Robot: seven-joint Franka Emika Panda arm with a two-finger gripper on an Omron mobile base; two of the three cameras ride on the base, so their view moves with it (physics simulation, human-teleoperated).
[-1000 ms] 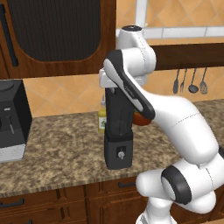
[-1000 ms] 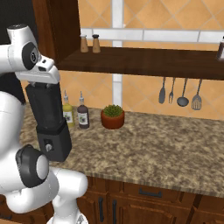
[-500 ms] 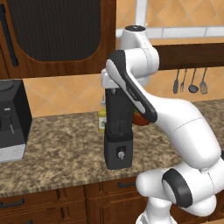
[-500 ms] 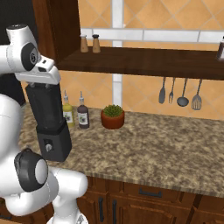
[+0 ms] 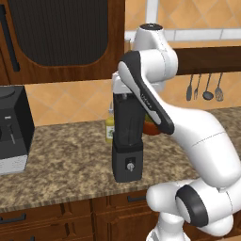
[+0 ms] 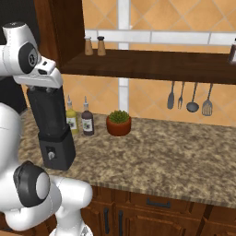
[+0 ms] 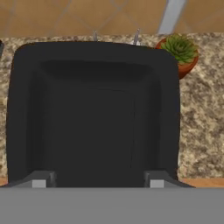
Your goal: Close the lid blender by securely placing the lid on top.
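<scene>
Blender position: I am seeing the blender (image 5: 127, 141) standing upright on the granite worktop (image 5: 61, 160), close to the worktop's front edge, its knob facing the base.
Front edge: the black base (image 6: 56, 150) of the blender is sitting just behind the worktop lip above the wooden drawers (image 6: 152, 205).
Open room, right side: the worktop (image 6: 175, 156) is running bare from the blender toward the hanging utensils (image 6: 189, 97).
Open room, left side: a boxy black-and-grey appliance (image 5: 14, 129) is standing well apart from the blender, with bare granite between them.
Behind the blender: two bottles (image 6: 78, 117) and a small potted plant (image 6: 119, 122) are standing near the wall, just beyond the jar.
Overhead limit: a dark wooden shelf (image 6: 152, 67) carrying two shakers (image 6: 92, 45) is running above the worktop.
My hand: my wrist is sitting directly over the jar's mouth; my fingers (image 7: 94, 180) are pointing down at it.
Finger state: I cannot tell whether my fingers are spread or closed; only two small tips are showing at the bottom of the hand view.
Change from earlier: my arm has shifted slightly and the blender is standing as it did a second ago; nothing on the worktop is shifting.
Jar contents: the hand view is looking down on a dark square with rounded corners (image 7: 92, 109); I cannot tell whether this is the lid or the open jar interior.
</scene>
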